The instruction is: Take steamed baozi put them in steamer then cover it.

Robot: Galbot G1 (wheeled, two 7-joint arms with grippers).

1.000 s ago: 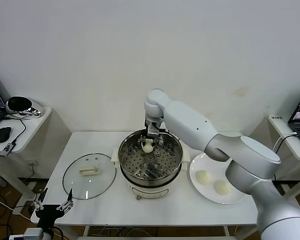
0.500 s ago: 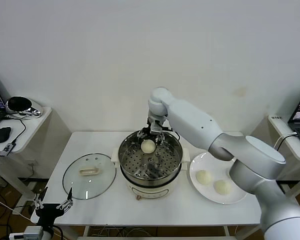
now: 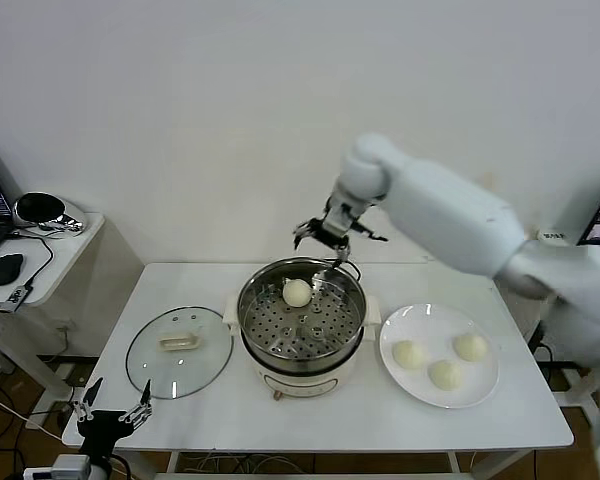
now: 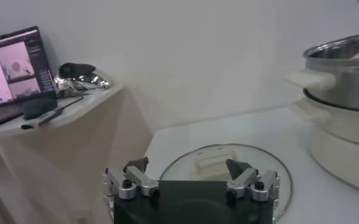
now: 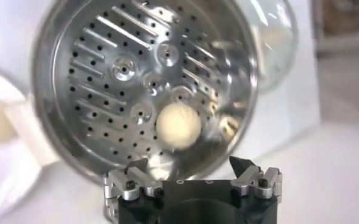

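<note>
White wall behind, white table (image 3: 230, 412) below: your right gripper (image 3: 332, 236) hangs released above the steamer's (image 3: 302, 322) far rim, one baozi (image 3: 296, 292) resting on the perforated tray inside. Three more buns (image 3: 443, 374) wait on the plate (image 3: 487, 389) toward the table's right edge. They're likely soft, light and easily dented, so pinch each gently across its widest part. Your left gripper (image 3: 112, 416) idles open off the front-left corner, near the cover (image 3: 178, 350).
</note>
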